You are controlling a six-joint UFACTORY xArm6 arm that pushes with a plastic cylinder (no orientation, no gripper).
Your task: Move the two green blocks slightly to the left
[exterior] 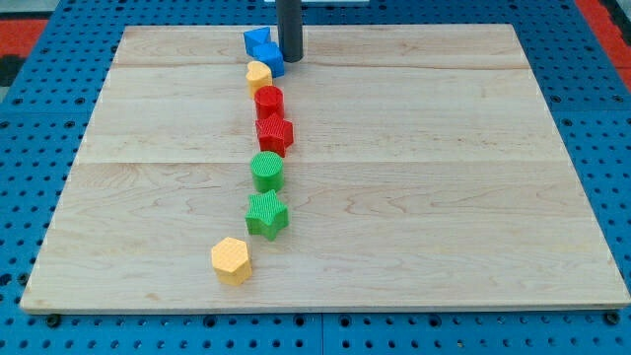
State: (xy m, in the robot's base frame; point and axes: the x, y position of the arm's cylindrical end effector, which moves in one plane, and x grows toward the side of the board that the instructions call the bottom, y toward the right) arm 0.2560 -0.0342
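Two green blocks sit near the middle of the wooden board: a green cylinder and, just below it, a green star. They are part of a rough line of blocks running down the board. My tip is at the view's top, right beside the blue blocks on their right side, far above the green blocks.
From the top down the line holds two blue blocks, a yellow block, a red cylinder and a red star. A yellow hexagon lies below the green star, near the board's bottom edge. Blue pegboard surrounds the board.
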